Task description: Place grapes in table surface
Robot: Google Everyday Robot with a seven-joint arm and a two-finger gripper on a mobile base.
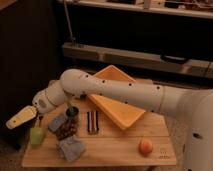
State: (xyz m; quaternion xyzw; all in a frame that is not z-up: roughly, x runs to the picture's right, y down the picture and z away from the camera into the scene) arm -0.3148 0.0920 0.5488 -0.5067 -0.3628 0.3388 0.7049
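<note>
The grapes (pixel 66 131), a small dark lumpy bunch, lie on the light wooden table surface (pixel 115 149) near its left end. My white arm reaches from the right across the table. My gripper (pixel 21 119) is at the far left, over the table's left edge, up and to the left of the grapes and apart from them. It holds nothing that I can see.
A yellow-orange bin (pixel 118 103) stands tilted at the table's back, partly under my arm. An orange-red fruit (pixel 145 146) is front right. A grey-blue cloth (pixel 72 148), a green object (pixel 36 135), a dark cup (pixel 72 112) and a striped item (pixel 92 122) surround the grapes.
</note>
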